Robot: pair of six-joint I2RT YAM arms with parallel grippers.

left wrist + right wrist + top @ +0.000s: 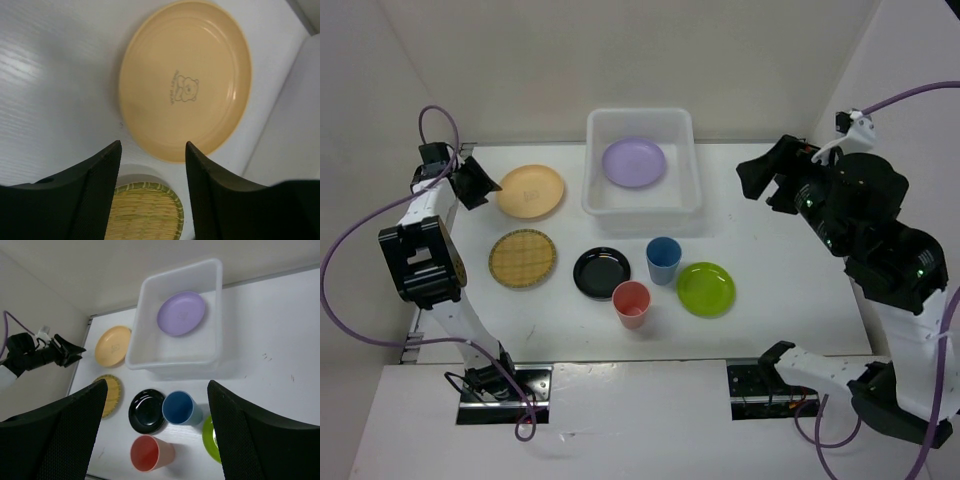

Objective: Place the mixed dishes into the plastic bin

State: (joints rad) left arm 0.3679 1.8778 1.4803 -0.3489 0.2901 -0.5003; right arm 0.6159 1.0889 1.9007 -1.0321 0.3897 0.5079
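Fingers [100, 190] spread, left pincer [153, 146] hovers just beside pale orange plate [185, 80]

White table [790, 290] bears bin [642, 208], four plates [529, 190], two cups [663, 258].

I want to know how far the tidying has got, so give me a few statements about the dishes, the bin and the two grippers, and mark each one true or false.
1. The lavender plate lies inside the bin. True.
2. The blue cup is in the bin. False: it stands on the table in front of the bin.
3. The left gripper is open, near the orange plate. True.
4. The right gripper holds the pink cup. False: it is open and empty, and the pink cup stands on the table.
5. The black plate is stacked on the woven plate. False: they lie side by side, apart.
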